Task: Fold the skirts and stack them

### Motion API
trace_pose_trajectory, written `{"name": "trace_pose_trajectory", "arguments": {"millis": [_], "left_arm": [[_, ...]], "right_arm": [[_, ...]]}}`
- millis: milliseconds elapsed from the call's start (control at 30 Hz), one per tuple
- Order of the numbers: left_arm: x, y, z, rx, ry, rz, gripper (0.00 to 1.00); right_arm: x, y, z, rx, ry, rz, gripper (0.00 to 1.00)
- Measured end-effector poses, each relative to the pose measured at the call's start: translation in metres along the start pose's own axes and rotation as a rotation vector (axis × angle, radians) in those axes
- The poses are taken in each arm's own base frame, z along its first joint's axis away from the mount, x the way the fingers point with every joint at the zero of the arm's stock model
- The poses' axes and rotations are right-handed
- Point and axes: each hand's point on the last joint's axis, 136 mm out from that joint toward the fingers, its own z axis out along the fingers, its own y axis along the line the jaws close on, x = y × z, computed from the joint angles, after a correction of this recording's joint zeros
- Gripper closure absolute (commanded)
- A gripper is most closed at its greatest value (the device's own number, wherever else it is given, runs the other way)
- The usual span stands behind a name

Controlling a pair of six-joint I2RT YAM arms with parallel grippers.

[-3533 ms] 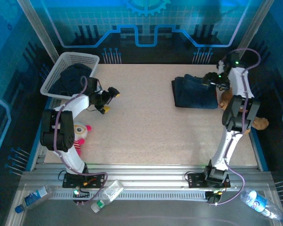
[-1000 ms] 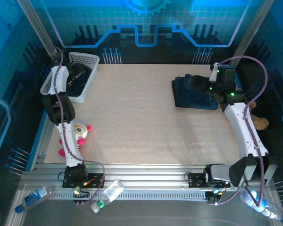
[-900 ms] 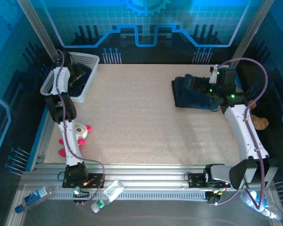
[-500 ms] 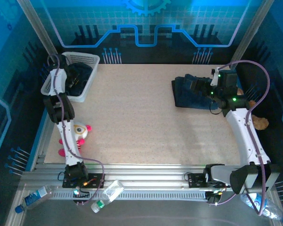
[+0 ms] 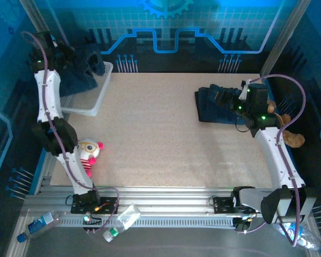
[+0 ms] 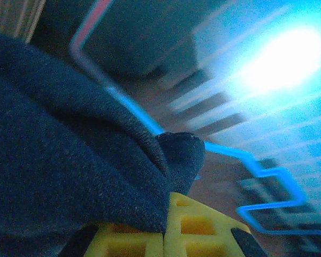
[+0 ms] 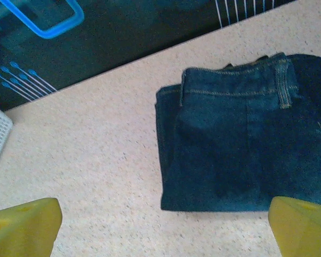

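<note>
- Where the left gripper [image 5: 69, 55] hangs high over the far left corner, its jaws are clamped tight on a fold of a dark skirt [image 5: 84, 67].
- In the left wrist view the yellow fingers [image 6: 134, 241] meet with no gap, and the dark skirt [image 6: 53, 176] bulges out above them, one corner of it sticking up past the tips.
- The rest of that skirt droops from the grip over the far end of the white basket [image 5: 91, 103], which sits at the left edge of the table [image 5: 160, 139]; whether the hem touches the basket cannot be told.
- The right gripper [image 5: 228, 99] hovers at the far right with its jaws spread wide and nothing between them; the wrist view shows one yellow fingertip [image 7: 22, 227] at each lower corner.
- Just beyond those tips lies a folded denim skirt [image 7: 246, 144], flat on the table with its waistband toward the far edge.
- From above, this folded denim skirt [image 5: 211, 110] lies at the far right, well apart from the basket.
- A pink-and-white plush toy [image 5: 88, 151] lies near the left edge, and a brown teddy bear [image 5: 291, 138] sits off the right edge.
</note>
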Motion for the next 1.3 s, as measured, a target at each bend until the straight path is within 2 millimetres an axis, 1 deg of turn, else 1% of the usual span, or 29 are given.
{"name": "trace_pose_trajectory", "arguments": {"millis": [67,133,200,267,333,400,433,467,500,533,600,667,700,767,800,833,867,900,933,967,1000,1033,1167,1200,1233,1267,1300], "left_arm": [[-0.017,-0.04,-0.032,0.084,-0.063,0.051,1.0],[-0.025,-0.076,-0.06,0.164,-0.107,0.096,1.0],[-0.025,-0.11,-0.086,0.238,-0.131,0.141,1.0],[-0.014,-0.141,-0.109,0.307,-0.134,0.189,1.0],[0.004,-0.171,-0.129,0.372,-0.12,0.239,1.0],[0.029,-0.196,-0.143,0.433,-0.087,0.286,1.0],[0.045,-0.207,-0.15,0.462,-0.06,0.31,1.0],[0.064,-0.215,-0.153,0.486,-0.025,0.333,1.0],[0.081,-0.219,-0.155,0.499,0.009,0.347,1.0],[0.104,-0.22,-0.155,0.51,0.053,0.365,1.0],[0.155,-0.213,-0.148,0.514,0.157,0.387,1.0],[0.218,-0.194,-0.129,0.491,0.295,0.412,0.86],[0.247,-0.185,-0.12,0.475,0.362,0.428,0.75],[0.321,-0.158,-0.096,0.412,0.542,0.49,0.27],[0.353,-0.146,-0.086,0.374,0.616,0.527,0.15],[0.379,-0.134,-0.078,0.334,0.674,0.563,0.05],[0.405,-0.121,-0.073,0.297,0.735,0.59,0.01],[0.421,-0.11,-0.073,0.274,0.776,0.606,0.01],[0.433,-0.094,-0.075,0.241,0.819,0.614,0.01],[0.436,-0.082,-0.076,0.215,0.839,0.612,0.01],[0.434,-0.073,-0.078,0.196,0.843,0.602,0.01],[0.427,-0.063,-0.079,0.173,0.837,0.58,0.01],[0.382,-0.033,-0.085,0.074,0.741,0.453,0.01],[0.374,-0.027,-0.086,0.052,0.723,0.413,0.01],[0.367,-0.018,-0.086,0.025,0.704,0.359,0.01],[0.365,-0.008,-0.085,-0.005,0.698,0.305,0.01],[0.367,0.003,-0.083,-0.032,0.7,0.256,0.01]], "right_arm": [[-0.004,0.006,0.0,-0.029,-0.015,0.009,0.0],[-0.007,0.009,0.002,-0.05,-0.022,0.016,0.0],[-0.007,0.012,0.005,-0.066,-0.019,0.024,0.0],[-0.007,0.015,0.008,-0.083,-0.012,0.032,0.0],[-0.006,0.017,0.012,-0.104,-0.011,0.037,0.0],[-0.003,0.019,0.014,-0.12,-0.002,0.038,0.0],[-0.001,0.02,0.016,-0.129,0.005,0.039,0.0],[0.0,0.021,0.017,-0.135,0.01,0.039,0.0],[0.002,0.021,0.019,-0.143,0.015,0.038,0.0],[0.003,0.022,0.02,-0.152,0.019,0.037,0.0],[0.006,0.023,0.023,-0.165,0.027,0.034,0.0],[0.009,0.024,0.025,-0.174,0.037,0.03,0.0],[0.01,0.024,0.027,-0.177,0.042,0.027,0.01],[0.014,0.025,0.031,-0.188,0.057,0.015,0.01],[0.016,0.025,0.034,-0.195,0.068,0.006,0.02],[0.019,0.026,0.036,-0.204,0.082,-0.008,0.02],[0.023,0.027,0.04,-0.214,0.099,-0.029,0.02],[0.028,0.029,0.043,-0.223,0.116,-0.054,0.02],[0.034,0.031,0.047,-0.232,0.141,-0.087,0.02],[0.04,0.035,0.051,-0.241,0.166,-0.125,0.02],[0.046,0.039,0.055,-0.249,0.188,-0.162,0.02],[0.053,0.044,0.059,-0.259,0.214,-0.206,0.0],[0.091,0.065,0.075,-0.32,0.322,-0.416,0.0],[0.1,0.069,0.078,-0.334,0.342,-0.466,0.0],[0.113,0.075,0.08,-0.356,0.368,-0.539,0.0],[0.124,0.08,0.081,-0.373,0.385,-0.605,0.01],[0.135,0.086,0.082,-0.391,0.397,-0.673,0.01]]}}
